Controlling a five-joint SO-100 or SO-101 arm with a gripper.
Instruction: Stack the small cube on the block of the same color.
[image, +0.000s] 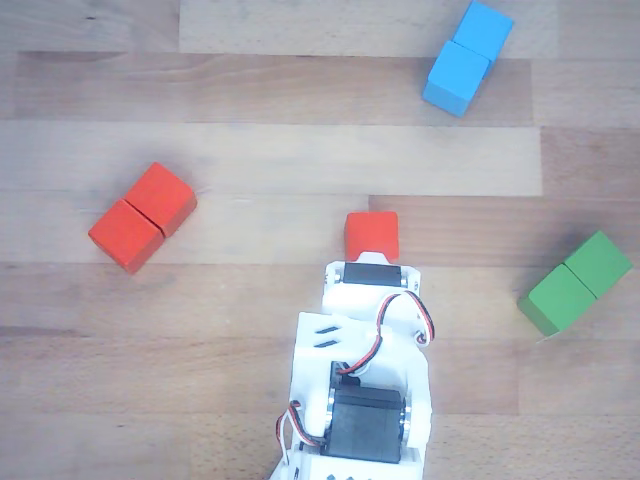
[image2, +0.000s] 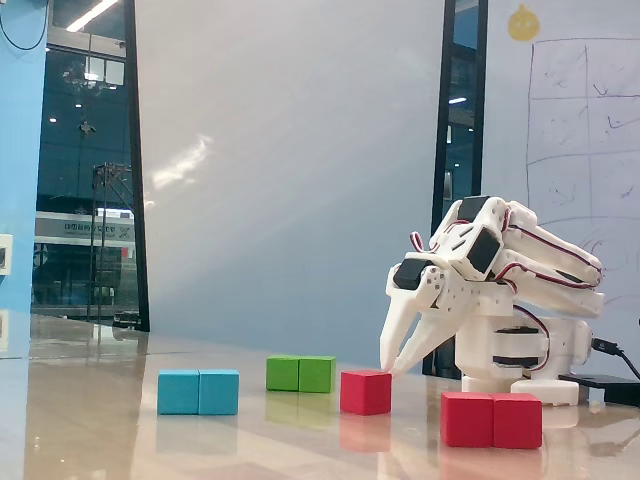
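The small cube rests on the table in front of the arm. In the fixed view my gripper points down at the cube's upper right edge, its two white fingers converging until the tips nearly meet, with nothing between them. In the other view the wrist hides the fingers and covers the cube's near edge. The block, red with a seam across its middle, lies flat apart from the cube, to the right in the fixed view and to the left in the other view.
A blue double block and a green double block lie flat on the wooden table. The arm's base stands at the right of the fixed view, with a whiteboard behind it.
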